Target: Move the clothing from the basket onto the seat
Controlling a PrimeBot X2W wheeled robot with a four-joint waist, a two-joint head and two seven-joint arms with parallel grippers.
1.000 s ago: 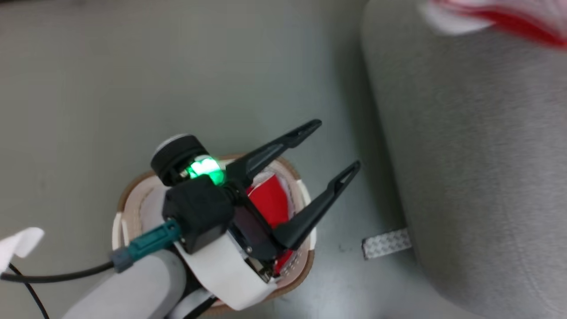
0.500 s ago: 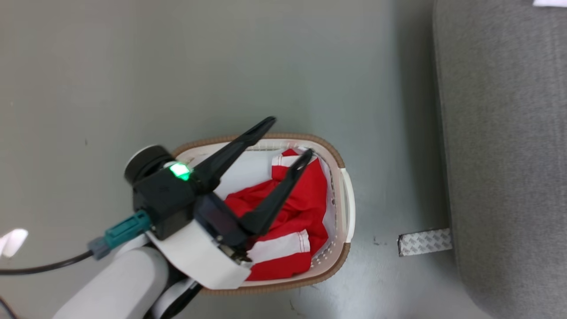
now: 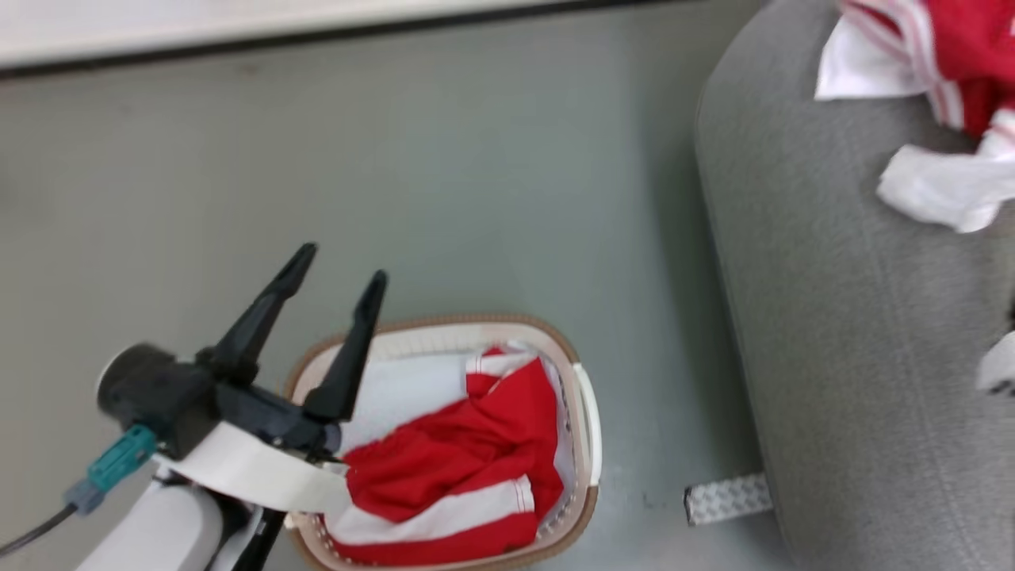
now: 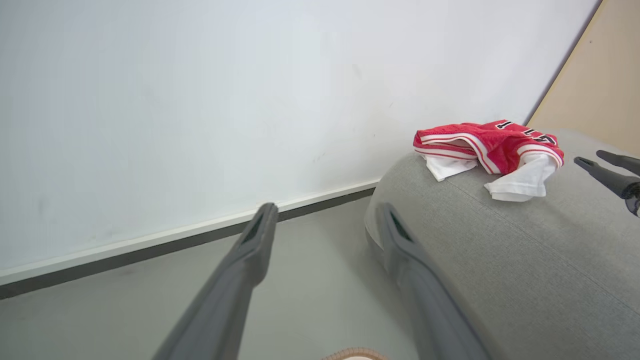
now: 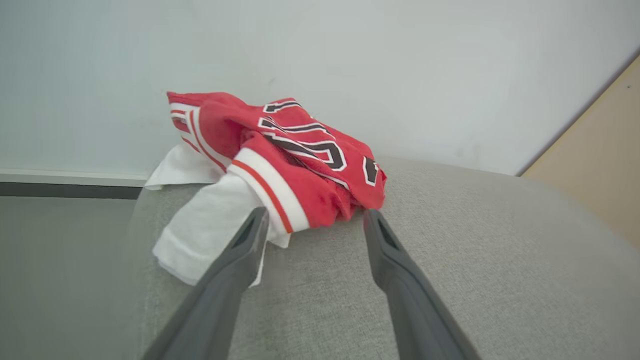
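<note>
Since half a second back the head camera has swung, so the whole picture has shifted. Measured against the basket, though, my left hand [image 3: 343, 264] has come off the red pile and now sits over the basket's left rim, its two dark fingers spread wide with nothing between them. I count one basket [image 3: 444, 337], standing on the grey floor [image 3: 476, 159]. One red heap [image 3: 468, 460] of clothing lies in it, red with white bands; whether that is one garment or several I cannot tell. Just right of the basket one silvery patterned strip [image 3: 728, 498] lies on the floor, its far end reaching the foot of the seat. One seat [image 3: 856, 357], grey and bulky, takes the right side. On top of it, near its rounded end, lies a second lot of clothing, one lettered bundle [image 5: 300, 160]: red, with striped trim, dark outlined lettering and white cloth spilling from under it. My right hand [image 5: 315, 215] sits just above the seat, short of that bundle, its two fingers spread apart and gripping nothing. One fingertip overlaps the white cloth in the wrist view, but whether it touches I cannot tell.
</note>
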